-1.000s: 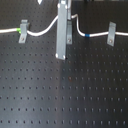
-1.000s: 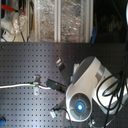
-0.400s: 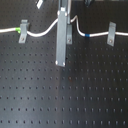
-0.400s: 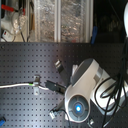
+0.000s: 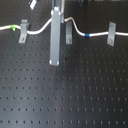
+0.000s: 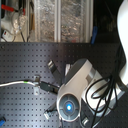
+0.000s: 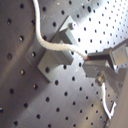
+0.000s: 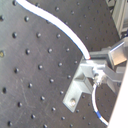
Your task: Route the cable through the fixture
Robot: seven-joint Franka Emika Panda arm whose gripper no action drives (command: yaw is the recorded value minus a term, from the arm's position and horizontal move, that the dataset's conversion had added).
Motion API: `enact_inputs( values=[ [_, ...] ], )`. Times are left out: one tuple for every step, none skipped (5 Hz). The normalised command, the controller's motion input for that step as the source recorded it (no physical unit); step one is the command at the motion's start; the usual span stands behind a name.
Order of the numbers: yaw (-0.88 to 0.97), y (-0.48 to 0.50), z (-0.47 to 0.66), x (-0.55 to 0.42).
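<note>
On the black perforated desk point(image 5: 64, 95) the cable point(image 5: 95, 35) ran across the far side in the first exterior view: green marker point(image 5: 11, 27) at the first exterior view's left end, then past three grey clip fixtures, left point(image 5: 23, 31), middle point(image 5: 69, 32) and right point(image 5: 111, 34), with a blue band point(image 5: 88, 36) between middle and right. It humped up just by the middle fixture.

The hand point(image 7: 92, 64) sat at that hump. In both wrist views the cord met the fingertips right beside a fixture block point(image 7: 54, 50), and it looked pinched there on the cable point(image 8: 55, 27); jaws narrow, nearly together. In the first exterior view only the broad grey hand bar point(image 5: 56, 37) showed, in front of the cord.

Handling, my read: light, limp, thin cord. Sagged and curved freely, no stiffness to push with, so it would have to be pulled or laid into a slot, not shoved. Surface looked braided or matte, likely decent grip, not fragile. Best hold: close to the fixture being threaded, short free length, so the tip wouldn't flop. Risk: tugging could drag it out of the neighbouring clips.

Second exterior view: arm housing point(image 6: 75, 95) blocked most of it; only a short run of cable point(image 6: 15, 83) was visible at the second exterior view's left.

Writing, brands, labels: none readable anywhere.
</note>
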Motion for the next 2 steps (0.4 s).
enact_inputs(
  values=[
    [0.0, 0.35, 0.4, 0.033],
    [0.14, 0.342, 0.35, -0.025]
  ],
)
